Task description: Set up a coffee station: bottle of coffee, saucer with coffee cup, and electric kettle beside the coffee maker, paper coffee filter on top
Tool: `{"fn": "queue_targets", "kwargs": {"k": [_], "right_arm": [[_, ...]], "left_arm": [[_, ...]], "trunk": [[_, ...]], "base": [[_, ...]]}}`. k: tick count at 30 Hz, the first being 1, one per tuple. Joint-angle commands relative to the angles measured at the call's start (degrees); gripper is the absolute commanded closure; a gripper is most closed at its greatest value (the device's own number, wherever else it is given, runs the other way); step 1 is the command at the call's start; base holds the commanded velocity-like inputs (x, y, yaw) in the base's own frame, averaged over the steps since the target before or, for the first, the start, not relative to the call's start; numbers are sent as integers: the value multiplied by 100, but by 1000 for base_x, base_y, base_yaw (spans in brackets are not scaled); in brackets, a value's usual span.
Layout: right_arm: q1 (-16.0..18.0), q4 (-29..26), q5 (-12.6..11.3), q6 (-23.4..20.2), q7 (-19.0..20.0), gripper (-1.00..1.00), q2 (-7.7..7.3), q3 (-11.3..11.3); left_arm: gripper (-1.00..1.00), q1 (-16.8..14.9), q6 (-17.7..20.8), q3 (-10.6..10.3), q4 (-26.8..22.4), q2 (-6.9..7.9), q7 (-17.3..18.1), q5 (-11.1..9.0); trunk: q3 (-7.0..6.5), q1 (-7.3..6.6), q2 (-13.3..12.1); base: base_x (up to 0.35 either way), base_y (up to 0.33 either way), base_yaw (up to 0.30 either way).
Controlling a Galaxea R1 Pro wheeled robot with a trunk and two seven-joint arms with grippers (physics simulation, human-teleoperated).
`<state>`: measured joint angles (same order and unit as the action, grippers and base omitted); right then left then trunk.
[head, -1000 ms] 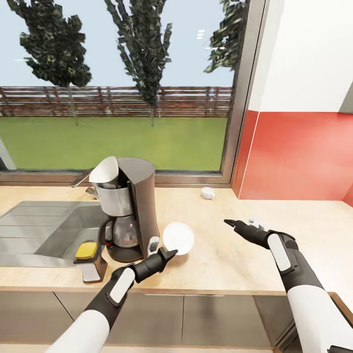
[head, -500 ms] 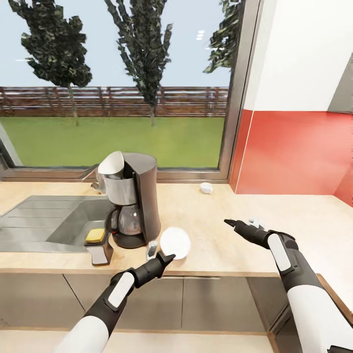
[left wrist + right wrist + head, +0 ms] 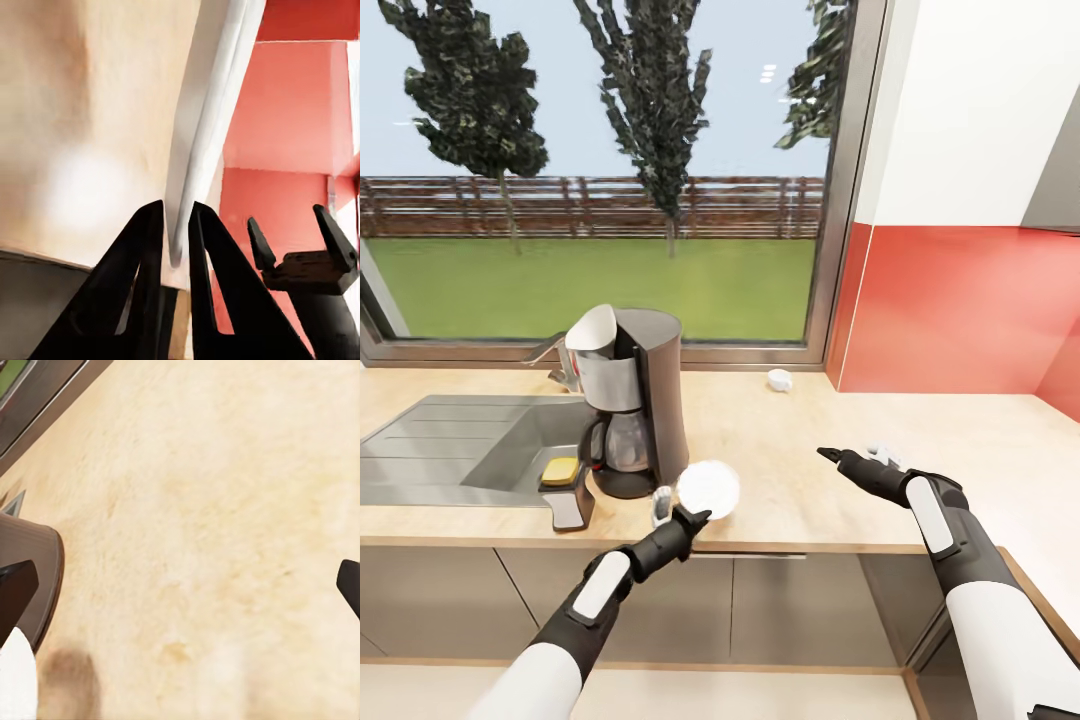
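Observation:
The dark grey coffee maker [image 3: 642, 400] stands on the beige kitchen countertop [image 3: 790, 470] beside the sink, with the white paper coffee filter [image 3: 592, 336] in its top. My left gripper [image 3: 695, 515] [image 3: 174, 217] is shut on the rim of the white saucer [image 3: 708, 486] [image 3: 204, 112], held tilted above the counter's front edge, right of the machine. Far back by the window lies the tiny coffee cup [image 3: 780, 379]. A dark and white holder, yellow sponge on top, stands at the sink's edge. My right gripper [image 3: 850, 460] [image 3: 182, 585] hovers open and empty. The electric kettle is out of view.
A steel sink [image 3: 450, 450] with a tap [image 3: 552, 355] takes up the counter's left part. A window runs along the back, and a red wall [image 3: 960, 310] closes the right side. Grey cabinet fronts [image 3: 790, 610] lie below the counter edge.
The whole view has pulled back from the counter, so the camera moved. The saucer in my left gripper has come back with it toward the counter's front edge. The right gripper stays open.

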<state>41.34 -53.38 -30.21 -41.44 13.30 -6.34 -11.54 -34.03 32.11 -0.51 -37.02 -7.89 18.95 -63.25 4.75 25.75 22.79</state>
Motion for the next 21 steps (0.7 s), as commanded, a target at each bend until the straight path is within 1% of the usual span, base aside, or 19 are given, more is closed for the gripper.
{"fn": "queue_targets", "kwargs": {"k": [1, 2, 6, 7, 11, 14, 19, 21], "right_arm": [[6, -4, 15, -31, 30, -100, 1, -15], [6, -5, 15, -31, 31, -100, 1, -15], [6, -6, 15, -31, 32, -100, 1, -15], [6, -6, 15, -31, 32, -100, 1, -15], [6, -6, 15, -31, 32, -100, -8, -15], [6, -4, 15, -31, 32, -100, -14, -15], [6, -6, 15, -31, 32, -100, -16, -15], [6, -6, 15, -31, 32, -100, -16, -15]], "left_arm": [[100, -11, 15, -10, -100, -1, -274, -414], [100, -10, 10, -6, -314, -8, -563, -675], [100, 2, 7, -4, -767, -23, -1148, -884], [100, 5, 7, -7, -846, -34, -1371, -1002], [100, 4, -50, -14, -931, -92, -1825, -1440], [100, 2, -236, -31, -1031, -103, -1967, -1542], [100, 15, -333, -42, -1180, -107, -2093, -1582], [100, 21, -338, -38, -1142, -107, -2097, -1693]], "trunk": [[13, 4, 13], [13, 4, 13], [13, 4, 13], [13, 4, 13], [13, 4, 13], [13, 4, 13], [13, 4, 13], [13, 4, 13]], "base": [[0, 0, 0], [0, 0, 0], [0, 0, 0], [0, 0, 0], [0, 0, 0], [0, 0, 0], [0, 0, 0], [0, 0, 0]]}}
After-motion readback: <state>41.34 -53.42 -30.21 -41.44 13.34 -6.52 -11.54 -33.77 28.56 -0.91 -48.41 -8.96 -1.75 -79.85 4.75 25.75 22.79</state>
